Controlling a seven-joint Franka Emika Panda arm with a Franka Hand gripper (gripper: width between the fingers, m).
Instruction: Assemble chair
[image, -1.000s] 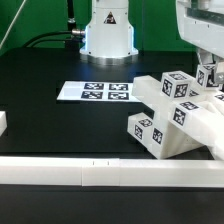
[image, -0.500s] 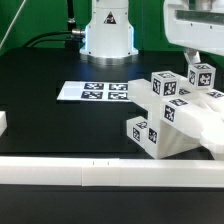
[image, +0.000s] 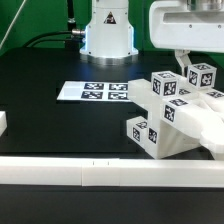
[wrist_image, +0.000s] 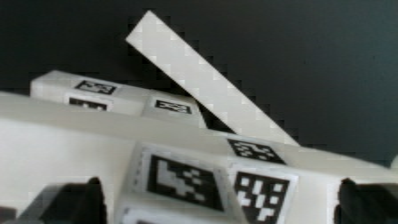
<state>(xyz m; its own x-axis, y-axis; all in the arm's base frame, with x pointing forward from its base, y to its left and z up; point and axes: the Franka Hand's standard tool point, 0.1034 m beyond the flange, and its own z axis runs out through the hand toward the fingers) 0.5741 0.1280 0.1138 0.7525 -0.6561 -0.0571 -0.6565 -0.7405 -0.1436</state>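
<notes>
**Over the chair's right end, fingers spread and empty**

At the exterior view's right, the fingers (image: 192, 62) hang on either side of the tagged cube (image: 201, 76) that tops the far right end of the chair assembly (image: 175, 125). They stand spread wide and grip nothing; whether a fingertip touches the cube cannot be told. The cube lies between them, so any regrasp would be a closing of the fingers, not a sideways reach.

The assembly sits on the black worktop (image: 50, 125) at the near right, its long axis running from the near-centre block up and away toward the right edge. Only one arm is present, and it is right over the part.

Count, as far as the exterior view allows: one joined white assembly, with at least three tagged cube faces along its top; one marker board (image: 93, 92) lying flat left of it; one long white rail (image: 60, 173) across the near edge; one small white block (image: 3, 122) at the far left edge.

From the wrist view, tagged faces (wrist_image: 196, 180) fill the foreground close beneath the camera.
</notes>
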